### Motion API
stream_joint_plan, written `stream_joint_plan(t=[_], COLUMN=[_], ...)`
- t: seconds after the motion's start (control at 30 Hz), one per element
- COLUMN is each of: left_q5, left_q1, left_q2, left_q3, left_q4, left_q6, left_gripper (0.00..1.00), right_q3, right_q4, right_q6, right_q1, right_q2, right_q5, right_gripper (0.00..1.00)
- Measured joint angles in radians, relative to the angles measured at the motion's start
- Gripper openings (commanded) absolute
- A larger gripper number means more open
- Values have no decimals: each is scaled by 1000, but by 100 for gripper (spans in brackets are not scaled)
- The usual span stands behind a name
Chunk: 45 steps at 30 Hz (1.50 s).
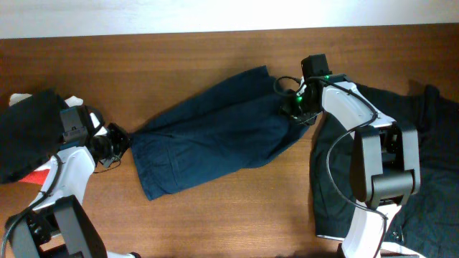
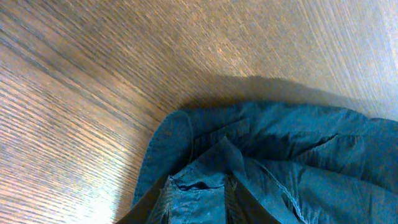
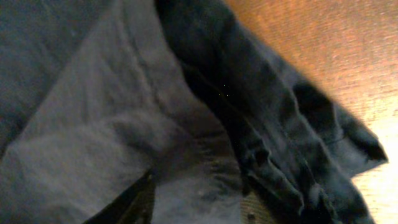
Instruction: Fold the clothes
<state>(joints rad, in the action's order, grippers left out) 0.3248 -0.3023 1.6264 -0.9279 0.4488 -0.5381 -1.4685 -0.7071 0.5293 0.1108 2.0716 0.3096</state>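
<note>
In the middle of the surface (image 1: 215, 50) the navy shorts (image 1: 215, 136) lie spread out on a slant, narrower at the lower-left end and wider toward the upper-right end. At their left corner sits the left hand (image 1: 120, 141), touching the edge of the cloth. Its wrist view shows a bunched, seamed corner of the navy cloth raised a little off the wood and casting a shadow. That corner shows between the two dark fingers (image 2: 142, 213) at the bottom of the picture, but they are partly open and this hand is not holding it.

At the shorts' right end the right hand (image 1: 295, 111) is down on the cloth, close to where the navy cloth meets the black shorts (image 1: 430, 150). Those lie rumpled over the right side of the surface, partly under the right arm (image 1: 373, 158), and reach the right edge of the overhead view.

In the right wrist view cloth fills nearly everything. There is a paler grey fold on the left and a darker crumpled fold running down the right, with bare wood at the upper right. Parts of both fingers show at the bottom, with cloth lying against them. This hand's fingers are standing apart; whether they are closing on the cloth I cannot tell.

At the far left of the surface lies a dark cloth (image 1: 29, 129), well apart from the navy shorts.
</note>
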Motion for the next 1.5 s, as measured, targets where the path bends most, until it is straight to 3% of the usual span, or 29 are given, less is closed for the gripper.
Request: stream_joint_plan(t=[0.03, 0.07, 0.33, 0.47, 0.57, 0.83, 1.17, 1.23, 1.27, 1.3, 1.5], left_q5=[0, 0, 0, 2, 28, 65, 68, 69, 68, 69, 69], left_q1=[0, 0, 0, 0, 0, 0, 0, 0, 0, 0, 0], left_q2=[0, 0, 0, 0, 0, 0, 1, 1, 1, 1, 1], left_q3=[0, 0, 0, 0, 0, 0, 0, 0, -1, -1, -1], left_q4=[0, 0, 3, -5, -26, 4, 34, 50, 58, 66, 85], left_q6=[0, 0, 0, 8, 29, 45, 46, 47, 48, 49, 49], left_gripper=[28, 28, 30, 42, 43, 43, 43, 43, 43, 43, 43], right_q3=[0, 0, 0, -48, -140, -224, -224, -224, -224, -224, -224], right_q4=[10, 13, -8, -26, -21, 306, 537, 606, 642, 677, 779], right_q6=[-3, -1, -6, -35, -43, -66, -70, -69, -69, -72, -88], right_q1=[0, 0, 0, 0, 0, 13, 56, 59, 62, 65, 87], right_q2=[0, 0, 0, -17, -50, -81, 0, 46, 71, 88, 135], right_q5=[-3, -6, -7, -6, -6, -10, -66, -71, -73, -76, -77], right_gripper=[6, 4, 4, 4, 4, 4, 4, 13, 25, 47, 99])
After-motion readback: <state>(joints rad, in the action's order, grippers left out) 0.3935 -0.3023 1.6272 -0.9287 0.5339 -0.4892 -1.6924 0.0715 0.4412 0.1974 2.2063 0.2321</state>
